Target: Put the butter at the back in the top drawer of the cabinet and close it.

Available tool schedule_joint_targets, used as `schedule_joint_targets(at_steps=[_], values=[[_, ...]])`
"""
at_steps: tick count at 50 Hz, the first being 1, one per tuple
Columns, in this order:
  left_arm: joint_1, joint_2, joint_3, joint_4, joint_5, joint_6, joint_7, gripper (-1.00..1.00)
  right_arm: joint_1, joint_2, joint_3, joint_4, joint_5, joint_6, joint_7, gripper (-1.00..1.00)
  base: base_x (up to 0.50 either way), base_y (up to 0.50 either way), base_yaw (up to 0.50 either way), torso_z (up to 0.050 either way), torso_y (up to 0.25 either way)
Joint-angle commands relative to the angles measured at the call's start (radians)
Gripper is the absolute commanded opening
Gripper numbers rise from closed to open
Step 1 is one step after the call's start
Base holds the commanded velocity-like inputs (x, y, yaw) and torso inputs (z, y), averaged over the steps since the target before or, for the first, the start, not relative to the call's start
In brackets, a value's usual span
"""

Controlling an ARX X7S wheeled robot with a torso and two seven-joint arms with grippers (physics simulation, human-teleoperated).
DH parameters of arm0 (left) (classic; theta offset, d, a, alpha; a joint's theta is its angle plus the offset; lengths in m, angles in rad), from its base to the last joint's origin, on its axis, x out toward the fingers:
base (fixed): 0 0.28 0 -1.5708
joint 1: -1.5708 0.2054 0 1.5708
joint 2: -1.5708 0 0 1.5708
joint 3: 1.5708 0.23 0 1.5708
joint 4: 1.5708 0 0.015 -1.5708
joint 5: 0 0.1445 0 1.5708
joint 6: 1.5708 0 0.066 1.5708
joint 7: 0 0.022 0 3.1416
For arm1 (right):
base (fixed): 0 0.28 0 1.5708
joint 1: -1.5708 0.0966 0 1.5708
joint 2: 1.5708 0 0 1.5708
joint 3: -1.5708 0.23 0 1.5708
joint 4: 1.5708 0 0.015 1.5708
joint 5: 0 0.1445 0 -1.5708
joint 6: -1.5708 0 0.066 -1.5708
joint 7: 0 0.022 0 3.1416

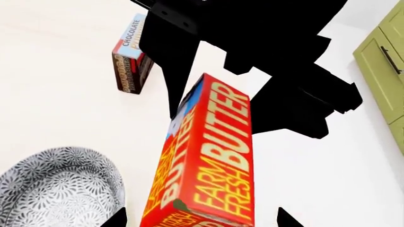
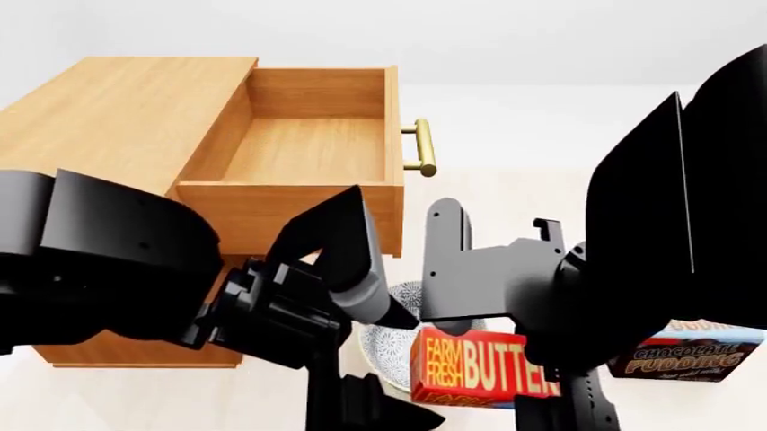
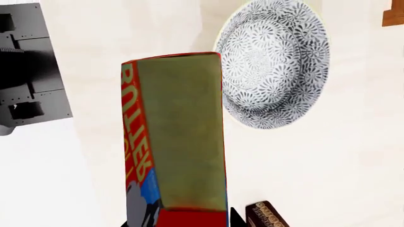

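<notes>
We see the butter [image 2: 482, 366], a glossy red-and-yellow rectangular carton, lifted between both arms in front of the cabinet [image 2: 120, 126], beside a round bowl [image 1: 60, 189] patterned in grey and white. In the left wrist view the left gripper [image 1: 200, 218] has dark fingertips either side of the carton's near end, open around it, not clamped on it. The right gripper [image 3: 180, 222] shows the carton's plain olive face close up; we cannot tell whether it grips. The top drawer [image 2: 305, 148], smooth light wood with a brass bar handle [image 2: 422, 148], stands pulled out. A pudding box [image 1: 131, 54] stands upright nearby.
</notes>
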Motion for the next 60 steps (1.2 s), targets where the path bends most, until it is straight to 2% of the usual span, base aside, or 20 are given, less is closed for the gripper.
schedule_joint_targets(at_steps=[1, 26, 27, 55, 56, 60], values=[[0.007, 0.012, -0.005, -0.013, 0.0, 0.011, 0.003, 1.0, 0.009, -0.003, 0.019, 0.002, -0.013, -0.006, 0.003, -1.0, 0.0, 0.0, 0.0, 0.0, 0.0], [0.031, 0.048, 0.014, 0.009, 0.059, 0.022, -0.009, 1.0, 0.004, -0.012, 0.03, -0.001, -0.008, -0.003, 0.012, -1.0, 0.0, 0.0, 0.0, 0.0, 0.001], [0.032, 0.048, 0.014, 0.008, 0.059, 0.023, -0.008, -1.0, 0.004, -0.012, 0.031, -0.001, -0.007, -0.003, 0.012, -1.0, 0.0, 0.0, 0.0, 0.0, 0.0], [0.041, 0.042, 0.0, 0.005, 0.057, 0.041, -0.026, -1.0, 0.003, -0.009, 0.033, 0.001, -0.002, 0.003, 0.009, -1.0, 0.0, 0.0, 0.0, 0.0, 0.0], [0.04, 0.042, 0.0, 0.005, 0.057, 0.042, -0.027, -1.0, 0.003, -0.008, 0.033, 0.002, -0.001, 0.002, 0.01, 1.0, 0.0, 0.0, 0.0, 0.0, 0.0], [0.041, 0.039, -0.001, 0.003, 0.061, 0.042, -0.026, -1.0, 0.005, -0.006, 0.035, 0.005, 0.002, 0.003, 0.009, 1.0, 0.0, 0.0, 0.0, 0.0, 0.003]])
